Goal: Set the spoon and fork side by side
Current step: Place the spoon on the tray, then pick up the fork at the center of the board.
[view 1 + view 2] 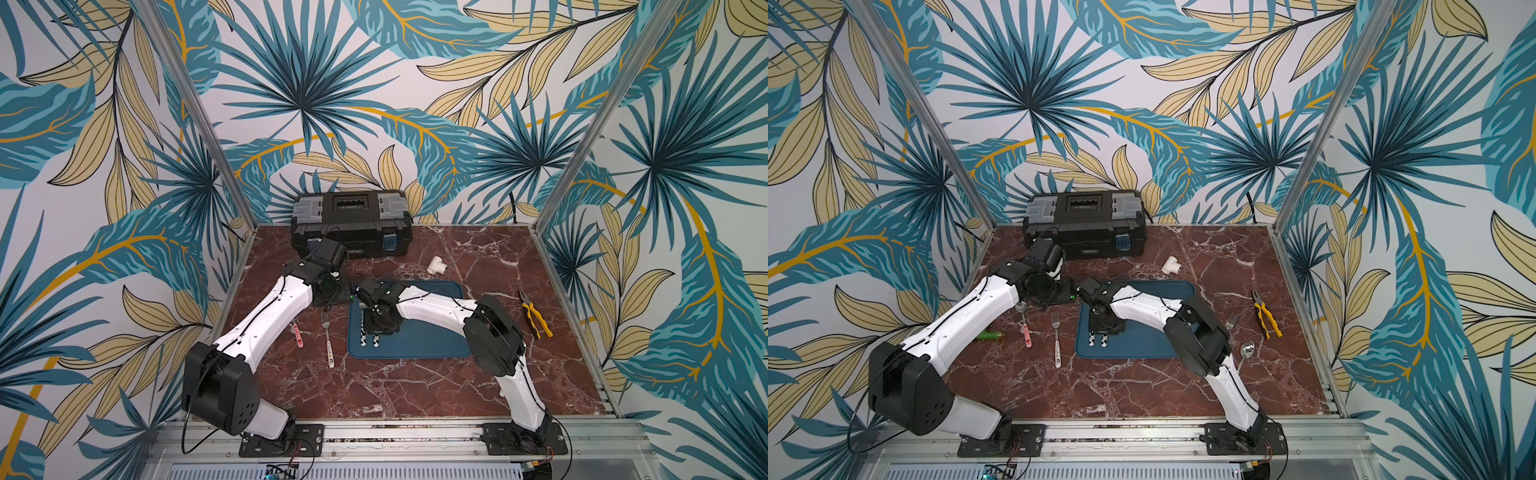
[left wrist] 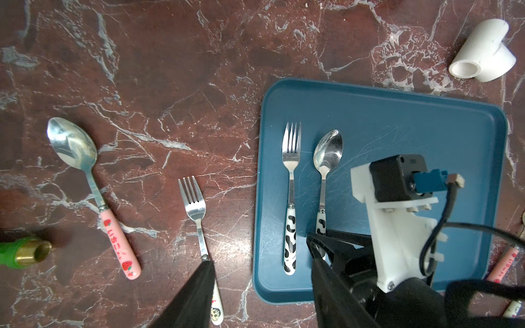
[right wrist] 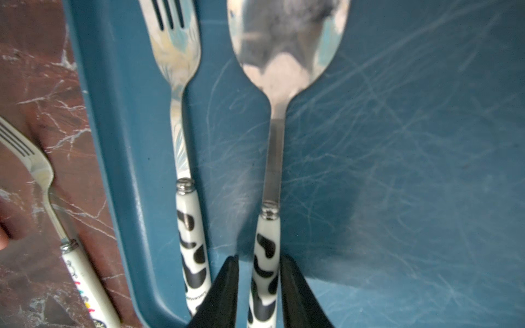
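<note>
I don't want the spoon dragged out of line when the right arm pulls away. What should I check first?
1. Cow-print spoon flat on blue tray: ok.
2. Cow-print fork beside it, parallel, not touching: ok.
3. Right gripper jaws clear of the spoon handle: cannot tell; a gap shows on one side only.
4. Both handle ends inside the tray rim: ok.
5. Left gripper open and empty: ok.

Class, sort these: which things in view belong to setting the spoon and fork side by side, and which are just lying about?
Job: cow-print spoon, cow-print fork, blue tray, right gripper.
Lying about: toolbox, white pipe tee, pliers, pink spoon, cartoon fork, green fitting.
</note>
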Controlling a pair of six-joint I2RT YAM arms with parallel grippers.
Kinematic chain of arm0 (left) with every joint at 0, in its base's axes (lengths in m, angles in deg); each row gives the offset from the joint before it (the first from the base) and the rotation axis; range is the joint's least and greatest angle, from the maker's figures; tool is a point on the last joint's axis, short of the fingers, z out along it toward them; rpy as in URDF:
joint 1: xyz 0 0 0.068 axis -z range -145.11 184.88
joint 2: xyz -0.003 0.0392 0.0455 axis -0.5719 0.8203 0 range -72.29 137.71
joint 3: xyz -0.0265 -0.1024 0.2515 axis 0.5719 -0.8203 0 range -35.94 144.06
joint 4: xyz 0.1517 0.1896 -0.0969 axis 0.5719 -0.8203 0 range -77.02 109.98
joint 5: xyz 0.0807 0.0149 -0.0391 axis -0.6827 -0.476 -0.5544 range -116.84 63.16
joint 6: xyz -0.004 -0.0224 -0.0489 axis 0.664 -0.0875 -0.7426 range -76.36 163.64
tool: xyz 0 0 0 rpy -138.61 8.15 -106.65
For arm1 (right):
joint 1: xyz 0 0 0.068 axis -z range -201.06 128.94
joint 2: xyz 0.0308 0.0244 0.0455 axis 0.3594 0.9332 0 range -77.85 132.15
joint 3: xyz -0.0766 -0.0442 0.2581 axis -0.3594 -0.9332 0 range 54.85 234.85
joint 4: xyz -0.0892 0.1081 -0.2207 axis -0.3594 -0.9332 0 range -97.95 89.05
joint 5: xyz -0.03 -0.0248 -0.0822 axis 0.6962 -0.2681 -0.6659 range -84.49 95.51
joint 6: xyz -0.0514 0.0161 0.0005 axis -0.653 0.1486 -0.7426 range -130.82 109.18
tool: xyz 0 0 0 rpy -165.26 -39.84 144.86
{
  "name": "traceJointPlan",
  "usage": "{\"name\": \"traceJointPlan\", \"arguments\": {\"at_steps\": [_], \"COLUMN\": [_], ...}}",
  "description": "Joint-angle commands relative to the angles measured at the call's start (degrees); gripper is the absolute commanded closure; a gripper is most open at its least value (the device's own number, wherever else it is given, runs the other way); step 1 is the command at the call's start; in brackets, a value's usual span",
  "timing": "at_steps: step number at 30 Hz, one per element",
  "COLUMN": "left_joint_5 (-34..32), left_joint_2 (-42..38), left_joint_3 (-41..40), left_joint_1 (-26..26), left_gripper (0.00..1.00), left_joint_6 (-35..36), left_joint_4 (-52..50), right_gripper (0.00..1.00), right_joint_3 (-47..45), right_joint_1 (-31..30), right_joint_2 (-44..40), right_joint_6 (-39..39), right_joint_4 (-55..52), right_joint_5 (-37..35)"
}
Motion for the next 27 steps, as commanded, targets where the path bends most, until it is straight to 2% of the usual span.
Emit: {"name": "traceJointPlan", "arguments": {"at_steps": [1, 7, 11, 14, 17, 21, 27], "left_joint_5": [-0.20, -4.92, -7.46, -6.02, -0.22, 3.25, 4.31], "left_joint_2": [-0.54, -1.97, -2.92, -3.49, -3.37, -1.51, 0.59], "left_joint_3": [-1.10, -1.27, -4.86, -9.70, -15.62, -20.30, -22.17], "left_joint_1": [-0.15, -0.31, -1.55, -3.55, -4.65, -4.67, -4.67], "left_gripper": [0.41, 0.41, 0.42, 0.44, 0.47, 0.52, 0.52], "left_joint_6": [0.03, -2.80, -6.17, -7.88, -9.09, -10.25, -10.10], "left_joint_4": [-0.16, -2.25, -3.48, -3.08, -0.23, 1.48, 4.29], "right_gripper": [0.66, 0.63, 0.63, 0.63, 0.63, 0.63, 0.63], "right_joint_3": [1.53, 1.24, -1.08, -8.04, -19.56, -33.01, -39.49], "right_joint_1": [-1.03, -0.46, 0.79, 4.08, 10.70, 17.77, 20.49], "right_joint_2": [-4.87, -11.44, -18.43, -25.02, -32.78, -42.19, -47.13], "right_joint_6": [-1.45, -2.77, -4.48, -5.13, -4.53, -4.62, -5.15], "right_joint_4": [-0.79, -1.00, -2.21, -4.09, -4.09, -4.16, -6.06], "right_joint_5": [-2.72, -6.14, -9.76, -12.95, -14.71, -16.11, -17.25]}}
